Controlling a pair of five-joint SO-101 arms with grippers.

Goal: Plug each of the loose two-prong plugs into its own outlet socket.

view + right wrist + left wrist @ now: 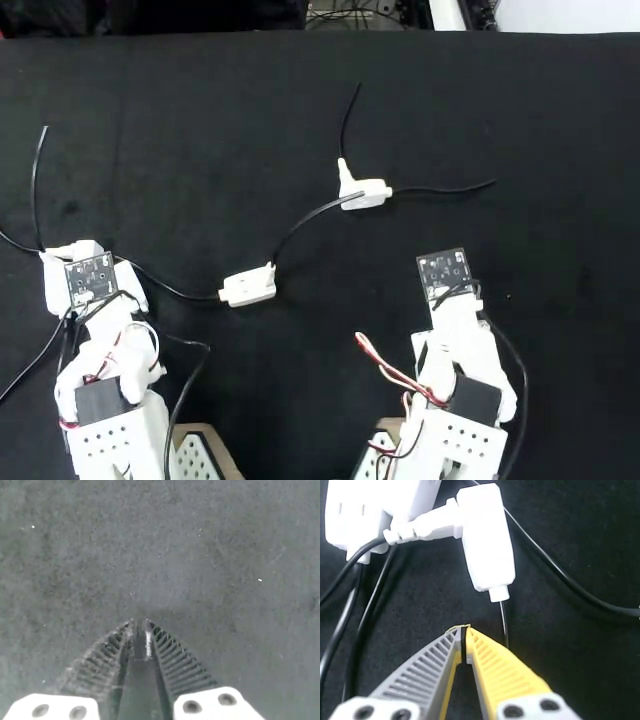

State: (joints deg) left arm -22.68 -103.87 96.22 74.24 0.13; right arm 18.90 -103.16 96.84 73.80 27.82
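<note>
My left gripper (465,631) is shut with nothing in it, its grey and yellow fingers meeting just short of a long white socket block (486,540). A white plug (427,525) sits against that block's side. Beside it lies a second white socket piece (365,507) with open slots. In the high view these pieces (60,258) peek out by the left arm's wrist. A white socket with a plug on it (365,191) lies mid-table, and another white socket piece (248,287) lies nearer the arms. My right gripper (140,626) is shut over bare black cloth.
Thin black cables (305,222) link the white pieces and trail across the black cloth (500,110). More cable loops lie at the left edge (36,180) and by the left arm's base (190,375). The right arm (455,330) stands at the front right.
</note>
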